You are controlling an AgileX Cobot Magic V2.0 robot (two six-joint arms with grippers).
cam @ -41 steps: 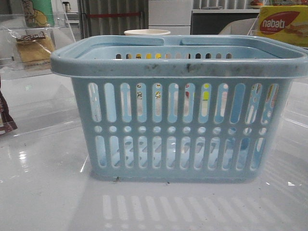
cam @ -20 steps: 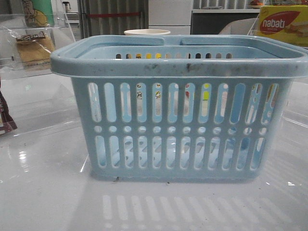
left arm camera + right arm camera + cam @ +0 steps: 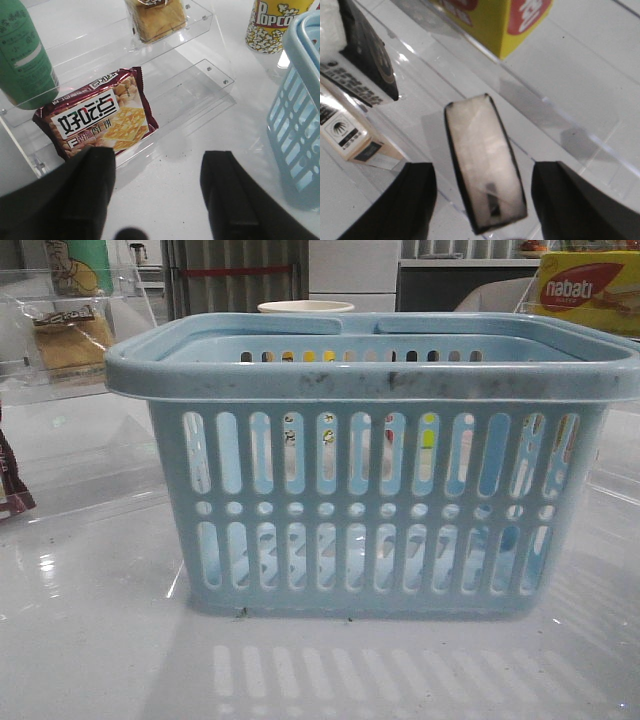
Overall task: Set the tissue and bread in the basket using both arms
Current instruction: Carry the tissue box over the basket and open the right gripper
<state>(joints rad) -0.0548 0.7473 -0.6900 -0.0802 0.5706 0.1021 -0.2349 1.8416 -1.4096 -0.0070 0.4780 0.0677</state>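
The light-blue basket (image 3: 370,470) fills the middle of the front view, and its corner shows in the left wrist view (image 3: 300,115). The bread (image 3: 155,20), golden-brown in a clear wrapper, sits on the upper step of a clear acrylic shelf; it also shows in the front view (image 3: 70,340) at the far left. My left gripper (image 3: 161,160) is open and empty over the white table, short of the shelf. The tissue (image 3: 485,165), a flat dark-edged pack with a glossy pale face, lies on a clear shelf. My right gripper (image 3: 482,172) is open, with a finger on each side of the pack and a gap to each.
A maroon biscuit packet (image 3: 100,117) lies on the shelf's lower step, a green can (image 3: 25,55) beside it. A popcorn cup (image 3: 267,25) stands by the basket. A yellow nabati box (image 3: 495,20), a black box (image 3: 367,55) and a pale carton (image 3: 345,130) are near the tissue.
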